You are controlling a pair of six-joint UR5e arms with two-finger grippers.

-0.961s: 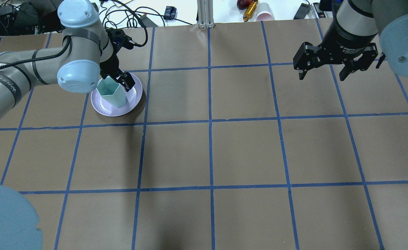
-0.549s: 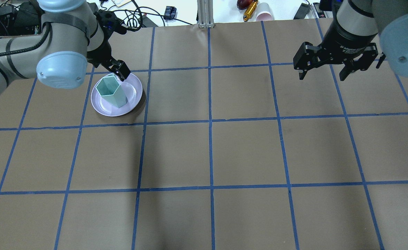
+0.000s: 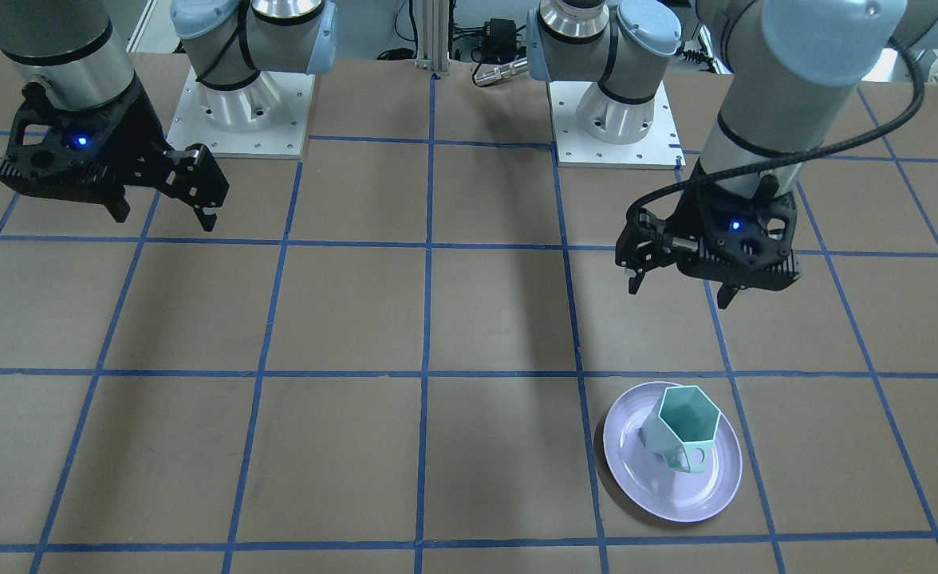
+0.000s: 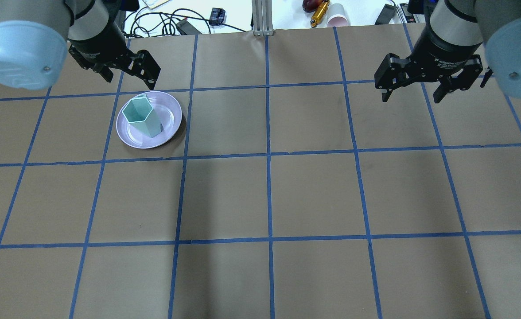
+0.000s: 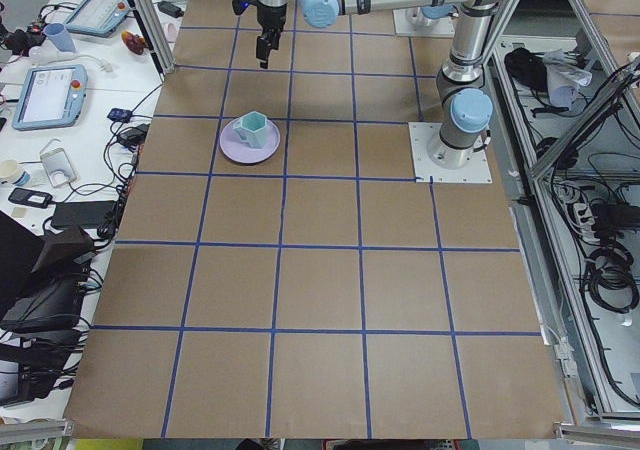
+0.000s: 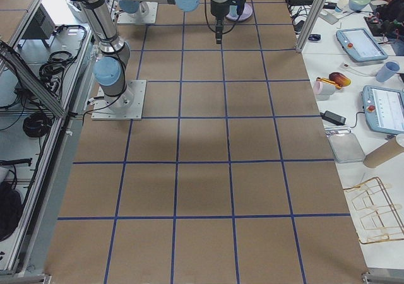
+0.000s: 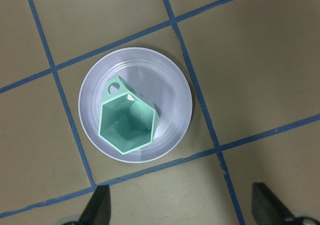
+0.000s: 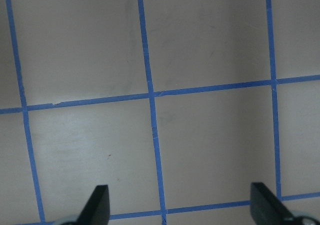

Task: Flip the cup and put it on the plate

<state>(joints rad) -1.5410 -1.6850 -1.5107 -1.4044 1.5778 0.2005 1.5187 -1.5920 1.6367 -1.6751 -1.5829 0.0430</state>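
The mint-green cup stands upright, mouth up, on the lavender plate at the table's far left. Its teal inside shows in the left wrist view, with the handle toward the plate's rim. It also shows in the front-facing view on the plate. My left gripper is open and empty, high above the plate and clear of the cup. My right gripper is open and empty, high over the far right of the table.
Brown table paper with a blue tape grid. An aluminium post, cables and a pink paper cup sit beyond the far edge. The two arm bases stand at the robot's side.
My left gripper has risen away from the plate. The cup stays upright on the plate. The right arm has not moved.
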